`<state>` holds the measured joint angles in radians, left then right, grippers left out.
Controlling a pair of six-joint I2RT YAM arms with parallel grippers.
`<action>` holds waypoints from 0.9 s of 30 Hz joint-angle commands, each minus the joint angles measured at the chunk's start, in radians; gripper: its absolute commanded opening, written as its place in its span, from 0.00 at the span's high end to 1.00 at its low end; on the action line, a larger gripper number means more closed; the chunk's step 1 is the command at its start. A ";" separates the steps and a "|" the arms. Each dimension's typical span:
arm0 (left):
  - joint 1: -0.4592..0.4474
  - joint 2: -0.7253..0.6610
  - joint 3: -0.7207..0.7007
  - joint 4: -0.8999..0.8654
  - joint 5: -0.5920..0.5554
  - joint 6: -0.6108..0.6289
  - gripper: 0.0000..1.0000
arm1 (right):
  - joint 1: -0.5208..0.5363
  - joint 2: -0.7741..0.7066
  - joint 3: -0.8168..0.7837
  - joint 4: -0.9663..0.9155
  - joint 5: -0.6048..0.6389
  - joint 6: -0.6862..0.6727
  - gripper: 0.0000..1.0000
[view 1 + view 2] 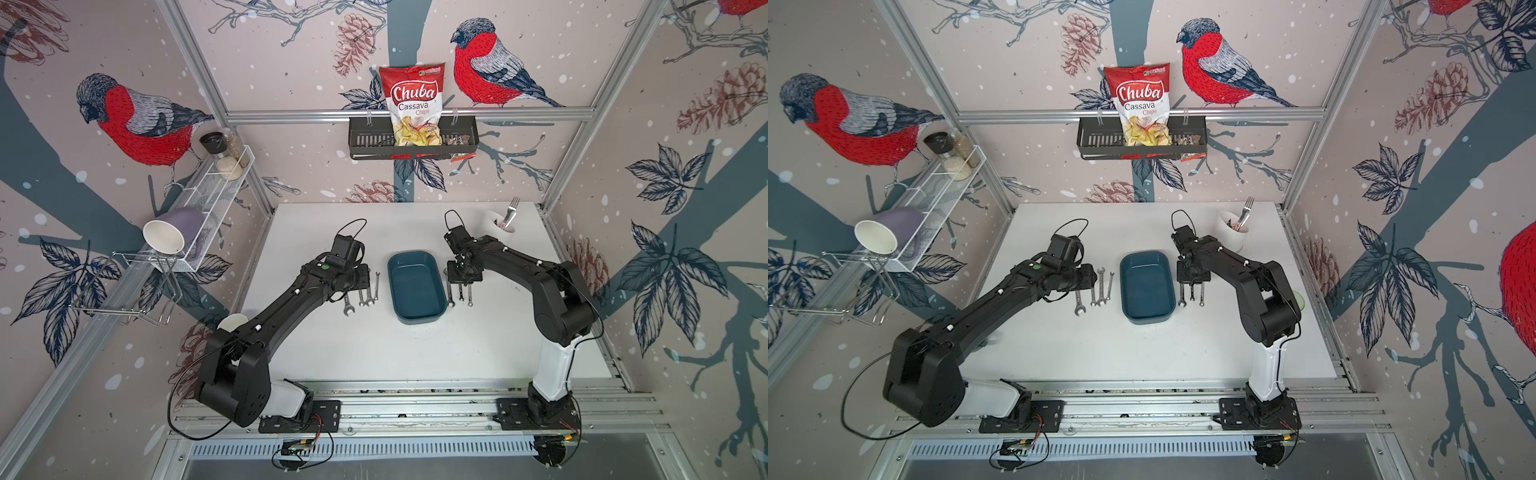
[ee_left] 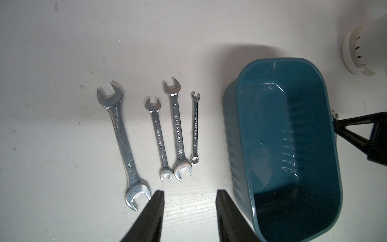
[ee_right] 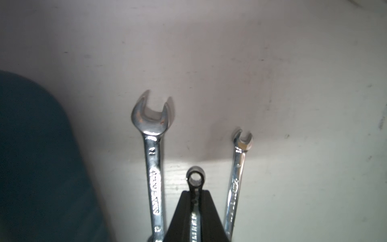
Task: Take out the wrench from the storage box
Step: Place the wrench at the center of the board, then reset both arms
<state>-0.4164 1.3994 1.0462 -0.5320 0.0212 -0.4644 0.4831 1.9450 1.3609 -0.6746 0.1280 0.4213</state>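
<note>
The teal storage box (image 1: pixel 415 286) (image 1: pixel 1147 286) (image 2: pixel 282 136) stands mid-table with a bare floor. Beside it, my right gripper (image 1: pixel 461 277) (image 3: pixel 195 191) is shut on a small wrench (image 3: pixel 195 180) whose ring end pokes out past the fingertips. That wrench hangs low between a larger wrench (image 3: pixel 154 167) and a thin one (image 3: pixel 236 178), both flat on the table. Whether it touches the table I cannot tell. On the box's other side, my left gripper (image 1: pixel 362 276) (image 2: pixel 189 191) is open over bare table, near several wrenches (image 2: pixel 160 138) lying in a row.
A white holder (image 1: pixel 500 222) with a fork stands at the back right corner. A black wall shelf (image 1: pixel 365 141) holds a chips bag. A white wire shelf (image 1: pixel 208 195) with a mug and jars hangs on the left wall. A white cup (image 1: pixel 232 322) sits under the left arm.
</note>
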 commanded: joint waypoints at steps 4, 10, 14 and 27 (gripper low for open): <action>0.002 -0.010 0.012 -0.024 -0.017 0.004 0.55 | -0.014 0.033 -0.014 0.084 -0.020 -0.014 1.00; 0.002 -0.013 0.022 -0.029 -0.018 -0.003 0.54 | -0.016 0.042 -0.032 0.102 -0.038 -0.010 0.98; 0.002 -0.014 0.040 -0.044 -0.028 0.000 0.54 | -0.019 0.028 -0.032 0.093 -0.039 -0.006 0.81; 0.036 -0.088 0.174 -0.045 -0.204 0.037 0.48 | -0.041 -0.235 0.006 0.020 0.035 -0.022 0.48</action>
<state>-0.3916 1.3396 1.2007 -0.5888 -0.1062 -0.4583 0.4461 1.7626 1.3617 -0.6292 0.1158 0.4179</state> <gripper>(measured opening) 0.510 0.513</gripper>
